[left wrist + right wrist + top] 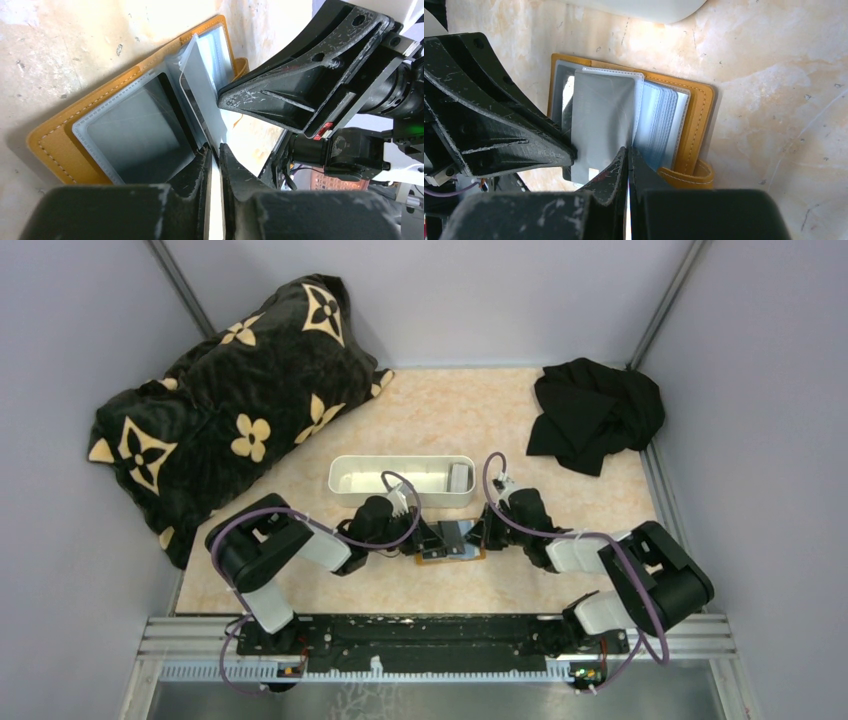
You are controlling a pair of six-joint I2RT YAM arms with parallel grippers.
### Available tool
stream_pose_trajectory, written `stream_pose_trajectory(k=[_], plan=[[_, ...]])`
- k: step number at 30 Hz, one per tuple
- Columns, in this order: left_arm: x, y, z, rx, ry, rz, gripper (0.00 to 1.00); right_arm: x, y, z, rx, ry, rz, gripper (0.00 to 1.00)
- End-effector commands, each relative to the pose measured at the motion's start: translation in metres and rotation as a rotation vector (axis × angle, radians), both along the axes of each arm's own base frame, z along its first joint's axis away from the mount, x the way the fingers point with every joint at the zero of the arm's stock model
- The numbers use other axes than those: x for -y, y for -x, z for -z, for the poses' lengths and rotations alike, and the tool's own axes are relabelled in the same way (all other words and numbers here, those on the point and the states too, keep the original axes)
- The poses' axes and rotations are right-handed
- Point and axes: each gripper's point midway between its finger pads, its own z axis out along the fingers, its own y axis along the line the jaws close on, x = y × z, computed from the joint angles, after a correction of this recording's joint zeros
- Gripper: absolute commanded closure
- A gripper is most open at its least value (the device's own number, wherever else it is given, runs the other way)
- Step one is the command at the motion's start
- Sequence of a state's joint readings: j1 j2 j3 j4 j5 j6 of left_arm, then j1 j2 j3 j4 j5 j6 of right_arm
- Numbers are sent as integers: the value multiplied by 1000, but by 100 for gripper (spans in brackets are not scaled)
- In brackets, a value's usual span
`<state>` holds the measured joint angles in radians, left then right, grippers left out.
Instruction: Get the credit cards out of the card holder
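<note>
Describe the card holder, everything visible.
The card holder is an orange-tan, leather-look bifold with pale stitching and a strap loop, lying open on the table beside the white tray. Inside is a stack of clear-grey plastic sleeves; one leaf stands lifted. The left pincer nips that leaf's edge; the shut right pincer touches it too.

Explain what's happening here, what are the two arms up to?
Both arms work on the open card holder. The left gripper pinches a raised clear sleeve of it; the right gripper, shut, presses down beside it. What looks like one grey card lies in the white tray.
</note>
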<state>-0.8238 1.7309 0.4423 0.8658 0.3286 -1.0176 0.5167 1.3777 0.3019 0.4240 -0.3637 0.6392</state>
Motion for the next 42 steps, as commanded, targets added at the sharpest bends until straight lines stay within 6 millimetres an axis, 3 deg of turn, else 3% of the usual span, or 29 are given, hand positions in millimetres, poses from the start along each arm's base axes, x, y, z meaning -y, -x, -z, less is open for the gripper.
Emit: stream_pose_trajectory(k=[1, 6, 24, 32, 37, 42], plan=[[2, -4, -15, 44, 43, -5, 87, 26, 26, 45, -132, 151, 16, 100], [2, -4, -15, 43, 43, -4, 100, 26, 26, 46, -136, 152, 17, 100], [-22, -6, -22, 76, -1, -34, 100, 27, 25, 51, -146, 166, 20, 100], [-47, 11, -25, 94, -99, -9, 100, 26, 24, 49, -142, 165, 18, 100], [-66, 10, -44, 168, -171, -36, 100, 24, 22, 45, -137, 157, 10, 100], [-62, 1, -64, 196, -231, -13, 100, 18, 17, 37, -117, 146, -15, 100]])
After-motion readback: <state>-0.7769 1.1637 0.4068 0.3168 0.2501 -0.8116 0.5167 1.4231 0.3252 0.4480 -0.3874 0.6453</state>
